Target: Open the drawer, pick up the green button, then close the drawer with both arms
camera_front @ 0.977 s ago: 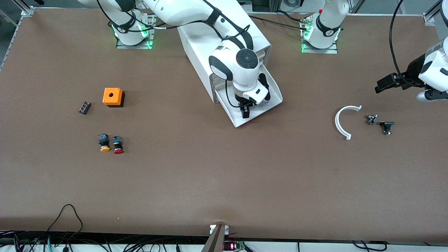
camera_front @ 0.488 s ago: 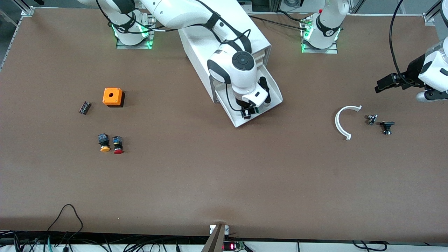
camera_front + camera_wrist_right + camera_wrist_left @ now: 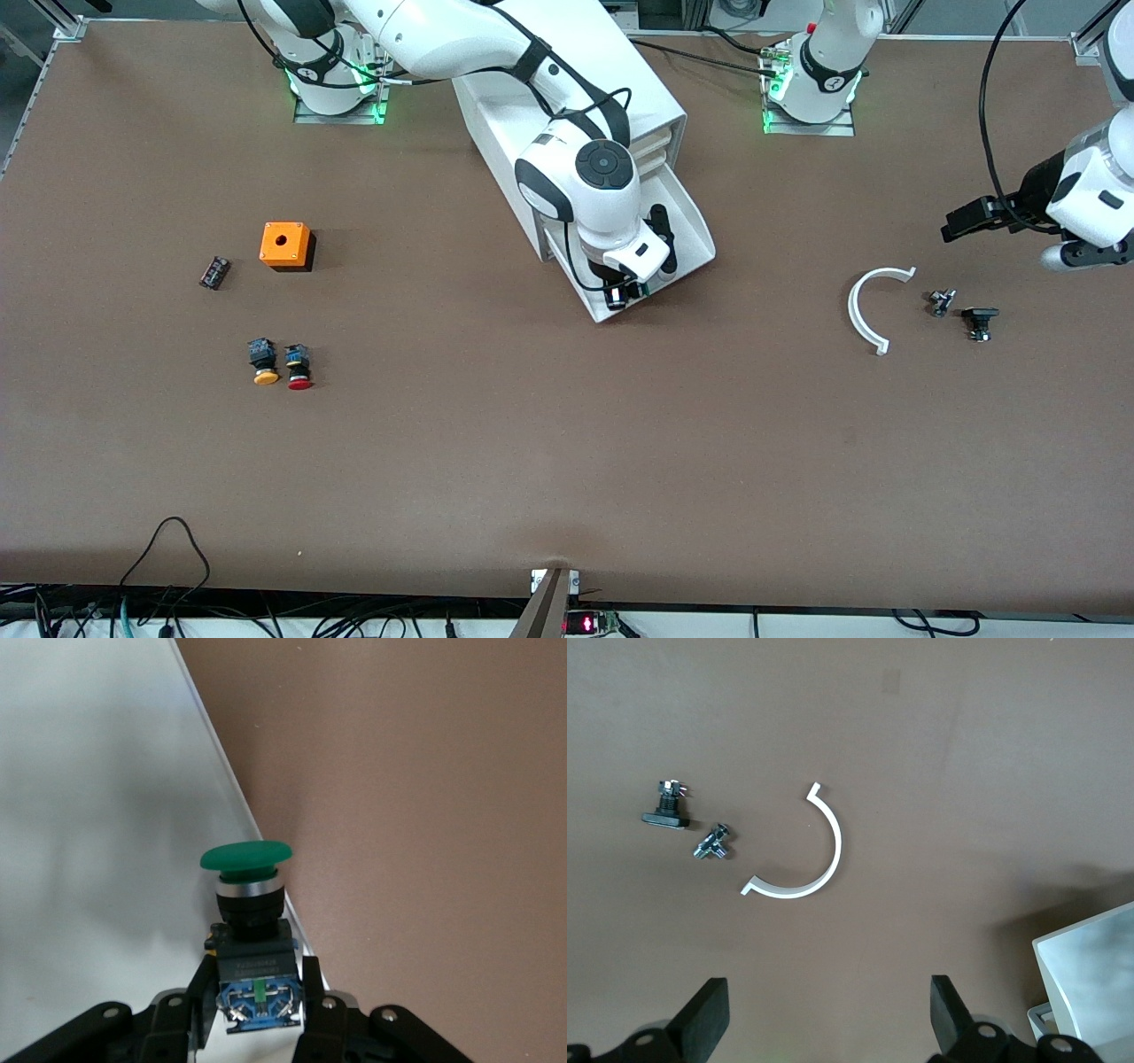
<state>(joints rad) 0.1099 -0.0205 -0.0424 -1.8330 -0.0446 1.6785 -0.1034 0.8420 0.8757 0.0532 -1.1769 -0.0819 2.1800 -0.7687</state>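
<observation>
The cabinet (image 3: 532,124) stands between the arm bases with its bottom drawer (image 3: 695,239) pulled out. The drawer's white floor and lip show in the right wrist view (image 3: 89,815). My right gripper (image 3: 623,293) is over the drawer's front lip and is shut on the green button (image 3: 248,904). Its fingers (image 3: 310,992) clamp the black-and-blue body, with the green cap pointing away from the hand. My left gripper (image 3: 961,220) hangs open and empty (image 3: 830,1019) over the table at the left arm's end.
A white curved piece (image 3: 864,310), a small metal part (image 3: 941,302) and a black part (image 3: 979,321) lie under the left gripper. An orange box (image 3: 285,245), a small black piece (image 3: 213,272), a yellow button (image 3: 263,361) and a red button (image 3: 299,367) lie toward the right arm's end.
My right gripper has closed on the green button. My left gripper has shifted slightly.
</observation>
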